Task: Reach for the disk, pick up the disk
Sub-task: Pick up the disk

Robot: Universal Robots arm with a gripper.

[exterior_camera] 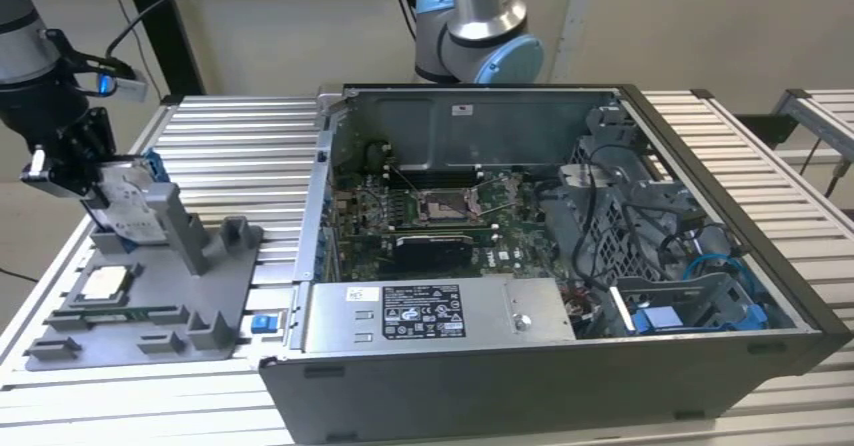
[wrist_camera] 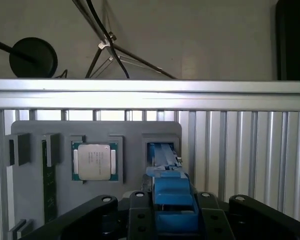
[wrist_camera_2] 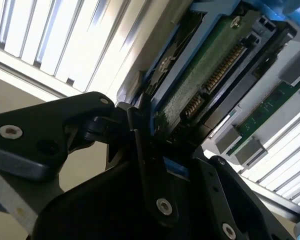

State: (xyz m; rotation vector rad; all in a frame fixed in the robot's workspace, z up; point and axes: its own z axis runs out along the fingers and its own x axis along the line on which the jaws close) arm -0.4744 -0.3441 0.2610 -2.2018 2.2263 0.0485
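Clamping the disk (exterior_camera: 124, 204) at the exterior view's far left, the gripper (exterior_camera: 83, 171) has its black fingers (wrist_camera: 139, 210) tight against either side of the blue bracket, as seen in the first wrist view; the disk stands upright on edge at the far-left corner of the grey fixture tray (exterior_camera: 214, 266); cannot tell whether its lower end is clear of the slot; the second wrist view shows its green circuit-board face and connector pins.

A tall grey post (exterior_camera: 174, 216) of the tray stands just beside the disk, on the exterior view's right of it; processor chip (exterior_camera: 104, 283) lies flat in a pocket nearer on the tray; memory stick (exterior_camera: 120, 314) lies along the near edge; small blue clip (exterior_camera: 263, 322) sits between tray and open computer case (exterior_camera: 534, 386); the case sits to the exterior view's right on the slatted aluminium table (exterior_camera: 240, 136); second arm's base (exterior_camera: 474, 26) stands behind the case.
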